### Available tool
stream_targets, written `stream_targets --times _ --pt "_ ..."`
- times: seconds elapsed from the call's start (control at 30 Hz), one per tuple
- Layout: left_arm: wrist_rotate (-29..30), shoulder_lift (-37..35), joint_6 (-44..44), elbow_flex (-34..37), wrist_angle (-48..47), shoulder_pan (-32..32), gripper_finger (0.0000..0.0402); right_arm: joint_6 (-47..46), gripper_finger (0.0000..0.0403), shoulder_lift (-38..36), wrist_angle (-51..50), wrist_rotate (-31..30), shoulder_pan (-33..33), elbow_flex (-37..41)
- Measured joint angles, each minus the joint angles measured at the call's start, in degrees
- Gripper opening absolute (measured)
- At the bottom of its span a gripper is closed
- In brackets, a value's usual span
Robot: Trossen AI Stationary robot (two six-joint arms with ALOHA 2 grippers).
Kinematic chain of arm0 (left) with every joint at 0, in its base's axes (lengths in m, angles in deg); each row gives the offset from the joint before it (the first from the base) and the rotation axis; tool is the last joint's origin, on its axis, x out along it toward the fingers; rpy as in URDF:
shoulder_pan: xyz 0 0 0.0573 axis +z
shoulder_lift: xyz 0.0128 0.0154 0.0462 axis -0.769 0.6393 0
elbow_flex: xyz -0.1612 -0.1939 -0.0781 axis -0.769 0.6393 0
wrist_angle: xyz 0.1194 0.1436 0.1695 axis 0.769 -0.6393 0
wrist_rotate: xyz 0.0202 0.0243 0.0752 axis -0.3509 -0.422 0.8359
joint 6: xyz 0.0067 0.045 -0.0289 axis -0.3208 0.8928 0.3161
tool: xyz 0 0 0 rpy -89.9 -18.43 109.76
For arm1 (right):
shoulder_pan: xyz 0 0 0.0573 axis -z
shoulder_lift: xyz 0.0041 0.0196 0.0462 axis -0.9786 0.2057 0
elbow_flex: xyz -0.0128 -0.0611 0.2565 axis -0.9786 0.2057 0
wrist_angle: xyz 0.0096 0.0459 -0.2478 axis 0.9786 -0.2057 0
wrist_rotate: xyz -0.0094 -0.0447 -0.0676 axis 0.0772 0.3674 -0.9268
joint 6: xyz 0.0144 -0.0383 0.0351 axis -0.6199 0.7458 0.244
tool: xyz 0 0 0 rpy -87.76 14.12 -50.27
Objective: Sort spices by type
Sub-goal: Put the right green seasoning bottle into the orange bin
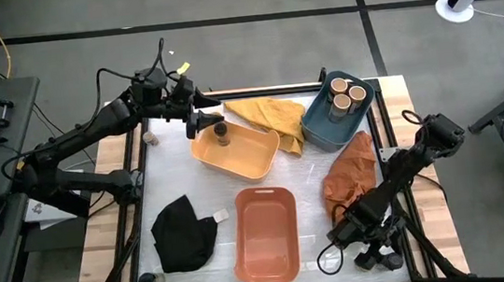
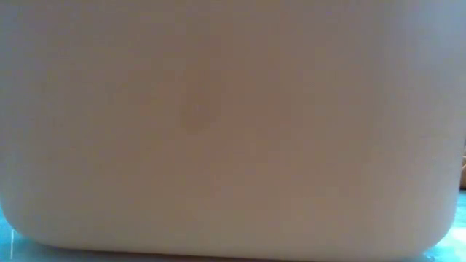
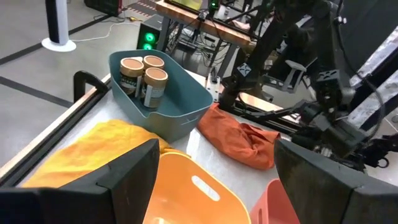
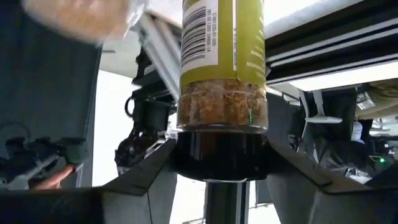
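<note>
From above we see the left end effector [image 1: 208, 119], fingers spread, over the yellow tub [image 1: 234, 149] holding a dark spice jar [image 1: 221, 133]. Three tan-topped jars [image 1: 343, 95] fill the blue tub [image 1: 318, 126]. The right wrist view shows the right end effector [image 4: 219, 171] pinching a green-labelled spice jar [image 4: 222, 62].

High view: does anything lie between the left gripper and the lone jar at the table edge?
Yes: the black cloth lies on the table between the open left gripper, over the yellow tub, and that jar. It lies low, so a raised gripper could probably pass above it.
</note>
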Motion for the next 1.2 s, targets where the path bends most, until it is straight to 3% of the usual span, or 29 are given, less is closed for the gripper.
stream_targets --times 0.33,0.57,0.7,0.8,0.97,1.2 --pt "0.08 0.00 3.03 0.00 -0.17 2.26 0.0301 2.01 0.0197 -8.00 -13.71 -0.63 5.03 -11.84" --pt "0.12 0.01 9.21 0.00 -2.28 2.04 0.0301 4.48 0.0197 -11.27 -17.68 -15.93 19.44 -24.45" --pt "0.13 0.73 15.23 0.01 -1.62 -0.26 0.0301 12.77 0.0197 -10.86 -17.56 -26.51 30.60 -30.23" --pt "0.59 2.08 22.12 0.02 0.61 -3.76 0.0301 20.17 0.0197 -9.93 -17.16 -30.63 38.74 -32.95" --pt "5.64 4.73 30.16 0.04 3.92 -11.50 0.0301 29.73 0.0197 -7.00 -17.28 -32.18 48.71 -35.37" --pt "18.24 9.80 39.74 0.02 7.82 -20.04 0.0301 38.50 0.0197 -1.15 -15.68 -32.18 53.37 -38.49"
